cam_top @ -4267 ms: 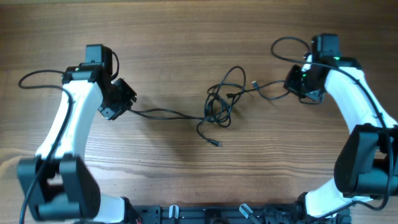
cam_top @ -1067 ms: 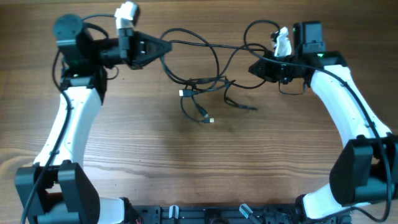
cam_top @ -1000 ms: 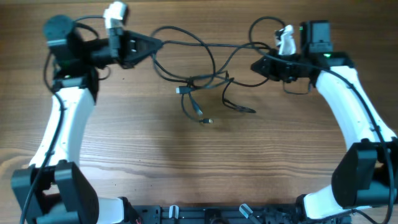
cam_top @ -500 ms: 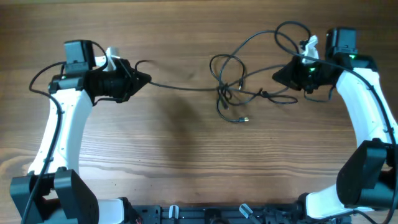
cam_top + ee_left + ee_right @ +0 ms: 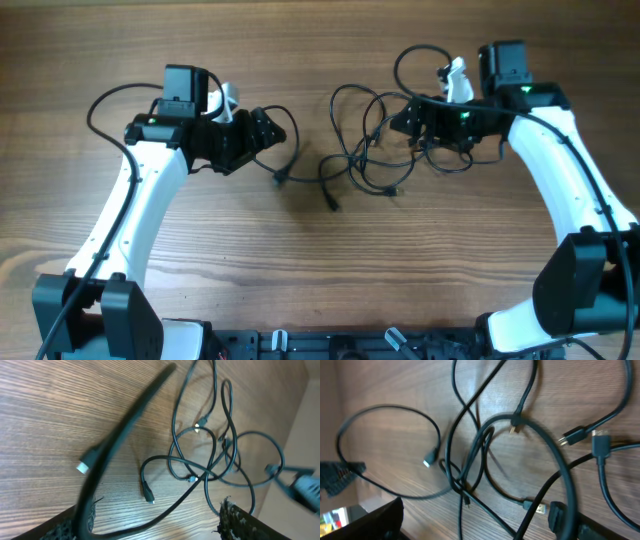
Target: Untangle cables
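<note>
Both grippers have drawn in toward the middle since half a second ago. The cord that ran taut from the left side now sags in a slack loop.

Counting up: two arms, two grippers, one tangle. The cables [image 5: 362,150] lie on the wooden table [image 5: 320,290], a little toward 12 o'clock from its centre. The left gripper [image 5: 265,133] is at their 9 o'clock and the right gripper [image 5: 400,120] is close in at their 3 o'clock.

The cords are thin, black and glossy, crossing over each other in open loops around a tighter knot. How many cords there are I cannot tell. The right wrist view shows at least five small plug ends. One loose end trails off toward 7 o'clock, and another stops just short of the left gripper. The left wrist view catches a silvery tip [image 5: 82,466] on a cord passing close to the lens, blurred.

The left jaws stand wide apart, and that blurred cord runs close along one of the fingers [image 5: 75,527]. The right jaws are also spread. A thick-looking, out-of-focus cord arcs down to one of its fingers [image 5: 562,512]. Neither pair looks pressed together on anything.
</note>
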Tool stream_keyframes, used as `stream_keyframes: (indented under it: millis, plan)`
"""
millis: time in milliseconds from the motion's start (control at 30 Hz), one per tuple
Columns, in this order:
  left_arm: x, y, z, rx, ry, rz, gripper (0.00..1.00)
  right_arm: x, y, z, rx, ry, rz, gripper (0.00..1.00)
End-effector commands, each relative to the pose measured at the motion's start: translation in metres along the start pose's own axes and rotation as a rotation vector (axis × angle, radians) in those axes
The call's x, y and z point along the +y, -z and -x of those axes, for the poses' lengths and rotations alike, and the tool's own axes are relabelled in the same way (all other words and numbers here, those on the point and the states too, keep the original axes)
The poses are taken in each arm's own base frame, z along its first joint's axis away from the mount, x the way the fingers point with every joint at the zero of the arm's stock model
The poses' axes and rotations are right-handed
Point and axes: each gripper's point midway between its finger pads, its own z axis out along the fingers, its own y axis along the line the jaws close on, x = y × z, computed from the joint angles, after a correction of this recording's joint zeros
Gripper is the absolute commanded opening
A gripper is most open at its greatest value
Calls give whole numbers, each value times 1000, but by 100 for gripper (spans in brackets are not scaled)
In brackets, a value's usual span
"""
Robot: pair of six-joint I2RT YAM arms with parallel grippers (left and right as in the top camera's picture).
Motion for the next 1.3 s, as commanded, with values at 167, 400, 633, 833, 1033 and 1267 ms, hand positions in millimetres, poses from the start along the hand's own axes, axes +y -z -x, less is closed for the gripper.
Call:
stream_keyframes:
  millis: [167, 400, 633, 833, 1033, 1267]
  plan:
    - [-39, 64, 2, -205, -212, -40, 98, -28, 51, 25, -160, -77, -276, 100]
    - [-73, 48, -33, -169, -251, -42, 98, -29, 51, 25, -159, -59, -281, 100]
    - [-114, -80, -40, -122, -264, -41, 81, -30, 50, 26, -164, -55, -284, 99]
    - [-128, -154, -46, -114, -331, -100, 64, -30, 50, 26, -161, -56, -284, 99]
    - [-122, -187, -57, -90, -352, -94, 54, -30, 50, 26, -163, -56, -284, 99]
    - [-112, -201, -60, -71, -348, -74, 38, -30, 50, 27, -165, -53, -283, 99]
